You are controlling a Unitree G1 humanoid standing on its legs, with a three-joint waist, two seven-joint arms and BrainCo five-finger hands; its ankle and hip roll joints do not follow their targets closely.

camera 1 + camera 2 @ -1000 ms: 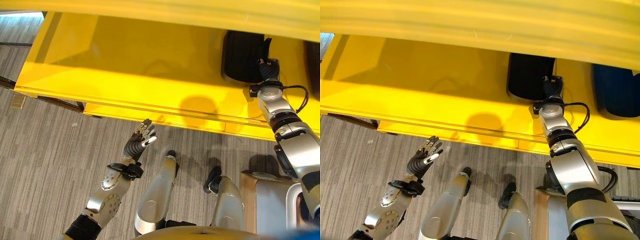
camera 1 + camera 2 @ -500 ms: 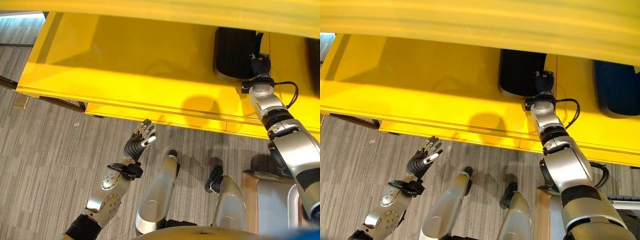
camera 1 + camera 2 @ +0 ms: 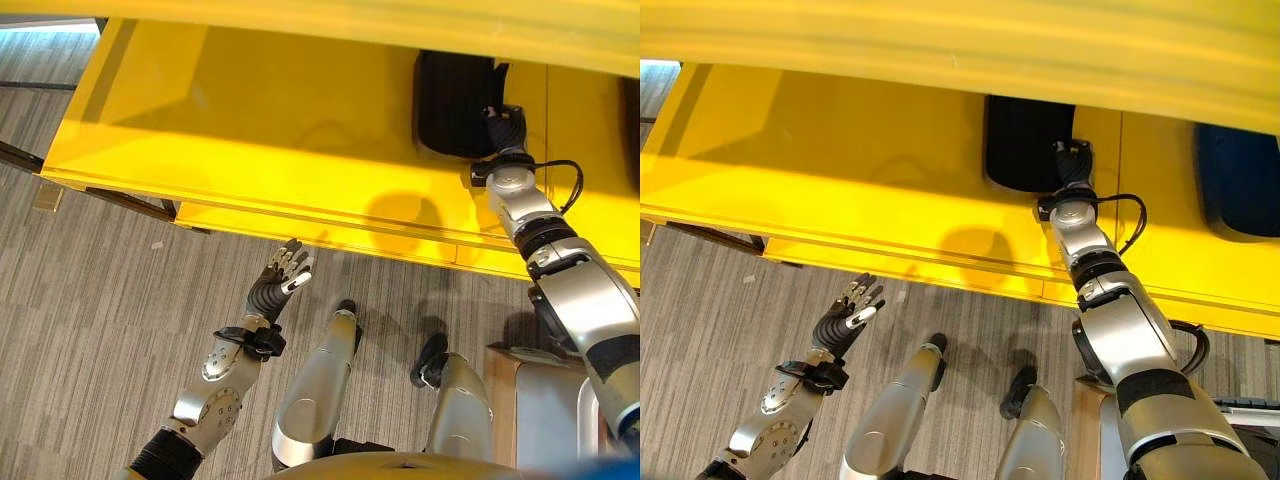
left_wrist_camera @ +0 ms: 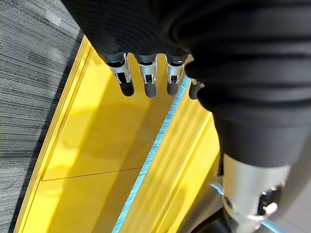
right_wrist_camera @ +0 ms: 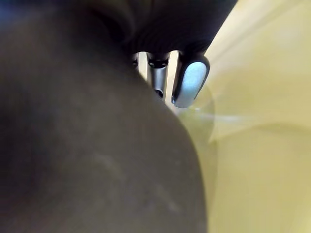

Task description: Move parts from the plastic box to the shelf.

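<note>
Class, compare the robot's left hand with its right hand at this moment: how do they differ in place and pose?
The left hand is raised over the grey floor, short of the yellow shelf; the right hand reaches onto that shelf. The left hand is free with straight fingers and touches nothing; the right hand is at a black part, its fingers hidden. Both wear dark ribbed covers.

No text, label or number can be read — not anywhere. The yellow shelf (image 3: 280, 120) and the black part (image 3: 1025, 140) carry no legible marks.
</note>
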